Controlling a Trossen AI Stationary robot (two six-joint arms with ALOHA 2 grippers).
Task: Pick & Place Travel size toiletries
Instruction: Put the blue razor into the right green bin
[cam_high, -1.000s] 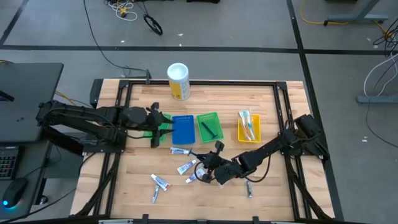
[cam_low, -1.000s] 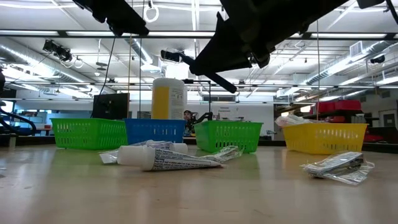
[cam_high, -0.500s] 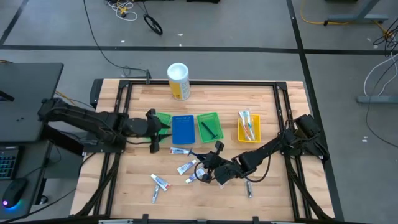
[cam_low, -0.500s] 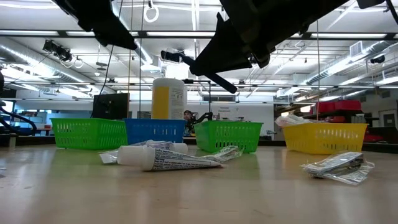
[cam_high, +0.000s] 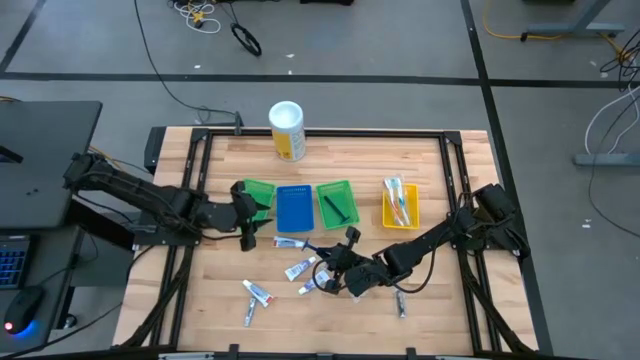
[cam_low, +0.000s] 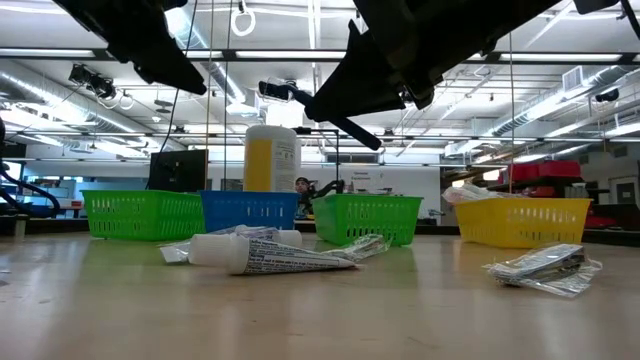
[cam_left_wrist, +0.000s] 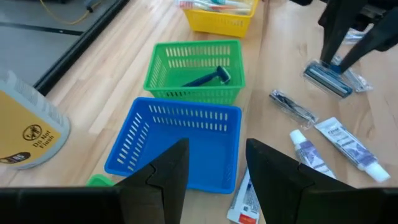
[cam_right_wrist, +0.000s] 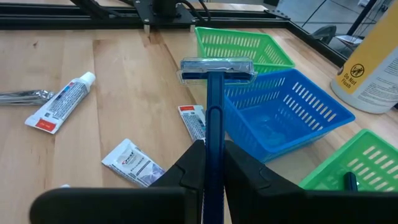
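Gripping a dark blue razor, right gripper jaws clench; left gripper jaws released; "Do Not Flush" legible on the canister.

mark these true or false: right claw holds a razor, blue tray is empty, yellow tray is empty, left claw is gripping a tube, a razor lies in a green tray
1. The right claw holds a dark blue razor. True.
2. The blue tray is empty. True.
3. The yellow tray is empty. False: it holds toothbrushes.
4. The left claw is gripping a tube. False: it is open and holds nothing, up by the blue tray.
5. A razor lies in a green tray. True: in the one between the blue and yellow trays.
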